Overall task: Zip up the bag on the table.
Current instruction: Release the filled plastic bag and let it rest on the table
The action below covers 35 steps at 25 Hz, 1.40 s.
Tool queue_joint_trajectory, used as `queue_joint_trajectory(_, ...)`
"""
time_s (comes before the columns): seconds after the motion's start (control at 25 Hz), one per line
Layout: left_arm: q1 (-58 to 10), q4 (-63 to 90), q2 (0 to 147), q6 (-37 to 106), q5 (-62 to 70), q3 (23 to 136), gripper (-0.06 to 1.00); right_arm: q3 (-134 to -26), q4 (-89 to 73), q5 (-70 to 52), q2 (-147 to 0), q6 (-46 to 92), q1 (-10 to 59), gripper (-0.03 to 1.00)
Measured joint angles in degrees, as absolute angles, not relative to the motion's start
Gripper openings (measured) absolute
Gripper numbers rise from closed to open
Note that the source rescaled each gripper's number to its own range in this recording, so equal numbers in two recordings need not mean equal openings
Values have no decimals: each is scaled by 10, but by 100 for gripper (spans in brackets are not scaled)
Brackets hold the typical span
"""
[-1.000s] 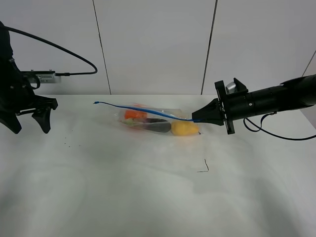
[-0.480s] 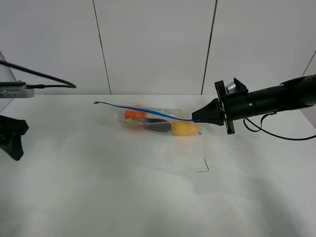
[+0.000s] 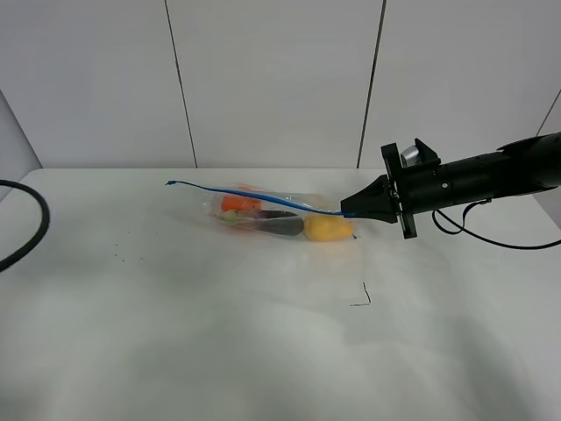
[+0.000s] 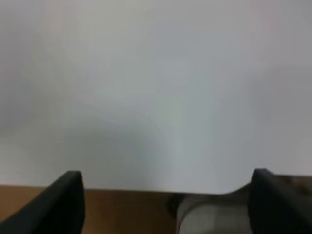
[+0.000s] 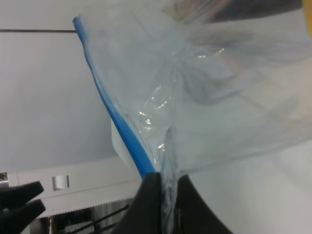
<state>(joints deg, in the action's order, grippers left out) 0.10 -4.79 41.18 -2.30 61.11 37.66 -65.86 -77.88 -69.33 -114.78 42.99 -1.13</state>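
Note:
The bag (image 3: 279,217) lies on the table (image 3: 219,351) at the middle back. It is clear plastic with orange, yellow and dark purple toy produce inside. Its blue zipper strip (image 3: 254,195) runs from far left to right. My right gripper (image 3: 351,211) is shut on the strip's right end and holds it slightly raised. The right wrist view shows its fingers (image 5: 152,202) pinched on the bag (image 5: 209,107) beside the blue strip (image 5: 113,114). My left gripper (image 4: 168,204) is open and empty over the table edge (image 4: 146,187). It is out of the exterior high view.
A black cable (image 3: 31,230) loops in at the left edge. A small black mark (image 3: 363,296) lies in front of the bag. Tiny dark specks (image 3: 118,256) dot the left side. A panelled white wall (image 3: 272,79) stands behind the table.
My left arm has pulled away to the left and left the exterior high view; only its cable still shows. The right gripper and the bag have not moved.

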Motion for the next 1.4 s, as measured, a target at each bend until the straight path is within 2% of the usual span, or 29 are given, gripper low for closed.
queue_joint_trajectory(0.36,1,-8,221,20,607,288,91,-659,-779,-693,-1148,430,-11,0)
queue_joint_trajectory(0.88,4,-5,198,30,607,287,91,-659,-779,-693,-1148,430,-11,0)
queue_joint_trajectory(1.08,41,-5,192,30,606,287,91,-659,-779,-693,-1148,430,-11,0)
queue_joint_trajectory(1.4,46,-5,63,30,603,287,91,-659,-779,-693,-1148,430,-11,0)
